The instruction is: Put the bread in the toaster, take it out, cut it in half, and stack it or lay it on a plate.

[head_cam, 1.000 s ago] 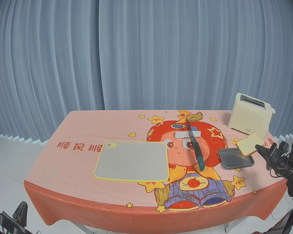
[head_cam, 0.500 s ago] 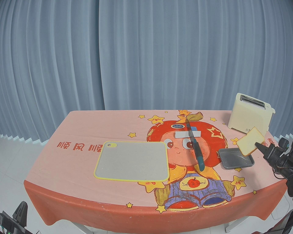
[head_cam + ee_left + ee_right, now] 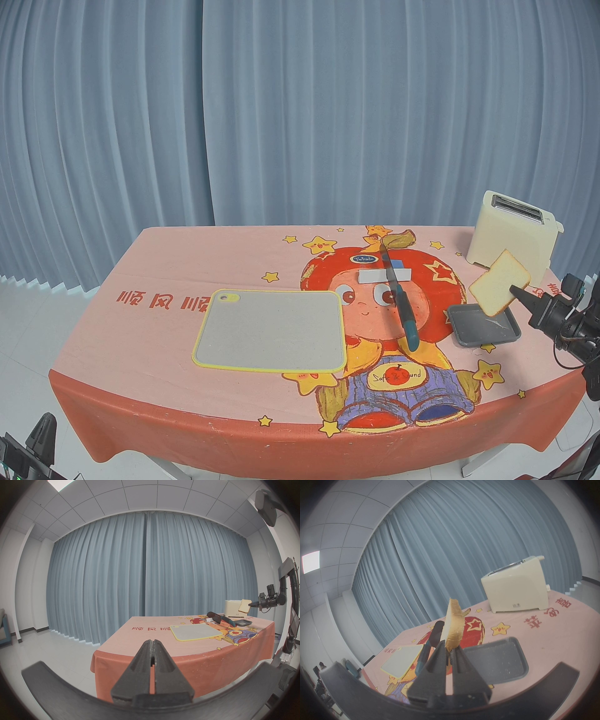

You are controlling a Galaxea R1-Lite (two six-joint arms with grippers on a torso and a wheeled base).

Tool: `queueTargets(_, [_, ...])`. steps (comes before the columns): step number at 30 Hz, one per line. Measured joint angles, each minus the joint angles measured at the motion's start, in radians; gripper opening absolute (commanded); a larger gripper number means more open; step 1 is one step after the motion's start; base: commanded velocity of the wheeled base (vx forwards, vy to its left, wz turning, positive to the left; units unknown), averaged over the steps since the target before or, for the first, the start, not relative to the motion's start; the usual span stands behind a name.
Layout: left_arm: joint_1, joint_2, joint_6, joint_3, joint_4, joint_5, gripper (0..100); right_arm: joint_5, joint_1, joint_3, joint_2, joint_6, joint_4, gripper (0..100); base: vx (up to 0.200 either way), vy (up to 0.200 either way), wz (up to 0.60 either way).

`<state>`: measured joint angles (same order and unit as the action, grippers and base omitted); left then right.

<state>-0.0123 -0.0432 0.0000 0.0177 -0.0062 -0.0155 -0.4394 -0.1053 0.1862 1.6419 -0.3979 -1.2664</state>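
Off the table's near left corner I see the left gripper [image 3: 152,667] hanging low, its fingers pressed together on nothing. On the pink cartoon tablecloth [image 3: 187,262] lies a grey cutting board with a yellow rim [image 3: 270,330], then a teal-handled knife [image 3: 400,300] resting across a small white and blue block [image 3: 372,275]. Further right, my right gripper [image 3: 514,291] pinches the tan slice of bread [image 3: 499,282] by its lower edge, tilted in the air over the dark grey rectangular tray [image 3: 475,331], just short of the cream toaster [image 3: 514,236]
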Motion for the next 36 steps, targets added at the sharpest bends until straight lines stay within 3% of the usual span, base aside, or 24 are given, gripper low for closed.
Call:
queueTargets(4, [0.000,0.000,0.000,0.000,0.000,0.000,0,-0.004,0.005,0.001,-0.001,0.046,-0.001,0,0.000,0.000,0.00])
queueTargets(7, [0.000,0.000,0.000,0.000,0.000,0.000,0,-0.010,0.006,-0.014,0.000,0.118,-0.009,0,0.000,0.000,0.00])
queueTargets(15, [0.000,0.000,0.000,0.000,0.001,0.000,0,-0.012,0.007,-0.024,-0.016,0.217,-0.014,0,0.000,0.000,0.00])
queueTargets(23, [0.000,0.000,0.000,0.000,0.001,0.000,0,-0.014,-0.010,-0.052,-0.028,0.431,-0.013,0,0.000,0.000,0.00])
queueTargets(25, [0.000,0.000,0.000,0.000,0.001,0.000,0,-0.015,-0.014,-0.067,-0.030,0.461,-0.013,0,0.000,0.000,0.00])
queueTargets(36, [-0.001,0.000,-0.002,0.000,0.001,0.000,0,-0.015,-0.009,-0.097,-0.034,0.507,-0.013,0,0.000,0.000,0.00])
